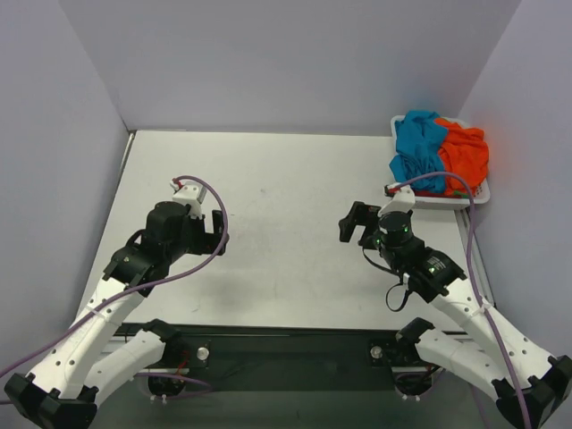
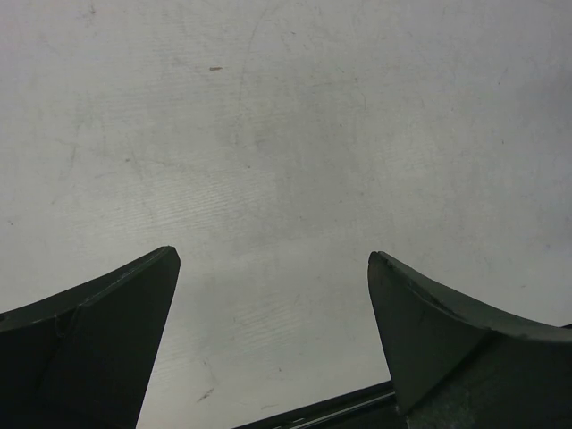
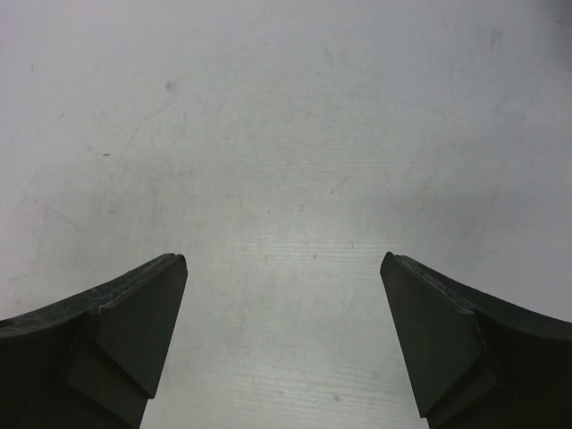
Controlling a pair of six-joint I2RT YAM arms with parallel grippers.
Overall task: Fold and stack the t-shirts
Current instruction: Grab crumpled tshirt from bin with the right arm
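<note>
Teal shirt [image 1: 420, 147] and orange shirt [image 1: 466, 152] lie bunched together, unfolded, in the white basket [image 1: 480, 198] at the far right corner of the grey table [image 1: 286, 179]. Left gripper [image 1: 218, 232] hangs over the near left of the tabletop, jaws spread wide, holding nothing. Right gripper [image 1: 355, 223] sits near right, equally wide and empty, apart from the basket.

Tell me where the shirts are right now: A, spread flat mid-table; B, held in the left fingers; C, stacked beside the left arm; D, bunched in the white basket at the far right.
D: the teal shirt and the orange shirt lie bunched together inside the white basket at the far right corner.
</note>
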